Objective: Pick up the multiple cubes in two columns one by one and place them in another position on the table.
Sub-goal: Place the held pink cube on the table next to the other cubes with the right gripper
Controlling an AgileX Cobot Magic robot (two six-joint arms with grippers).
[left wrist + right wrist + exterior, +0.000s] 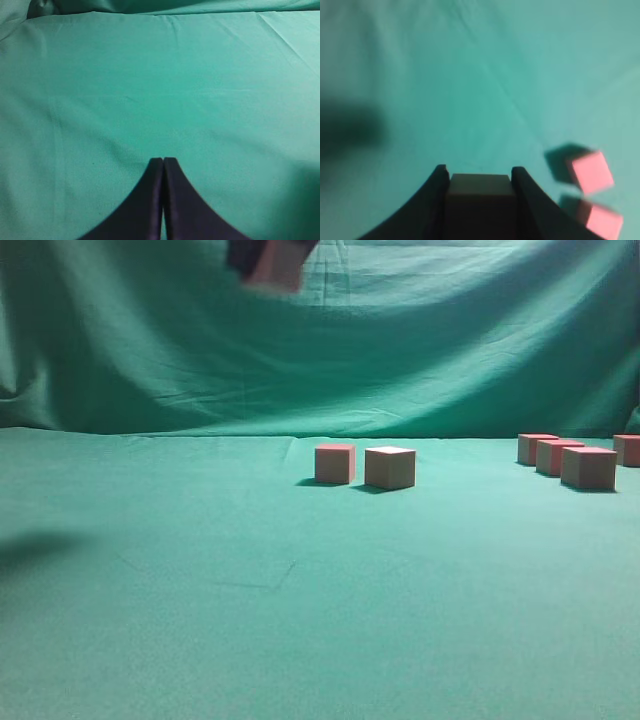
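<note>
High above the table [200, 620], at the top edge of the exterior view, my right gripper [258, 254] is shut on a cube [277, 267]. In the right wrist view that cube [480, 200] sits dark between the two fingers of the right gripper [480, 171]. Two cubes [335, 463] [390, 467] stand side by side on the middle of the table, and appear in the right wrist view at the lower right [592, 172] [602, 222]. Several more cubes [589, 468] stand in a row at the far right. My left gripper [163, 160] is shut and empty over bare cloth.
Green cloth covers the table and hangs as a backdrop [400, 350] behind it. A dark shadow [35, 545] lies on the cloth at the left. One cube [628, 450] is cut off by the right edge of the exterior view.
</note>
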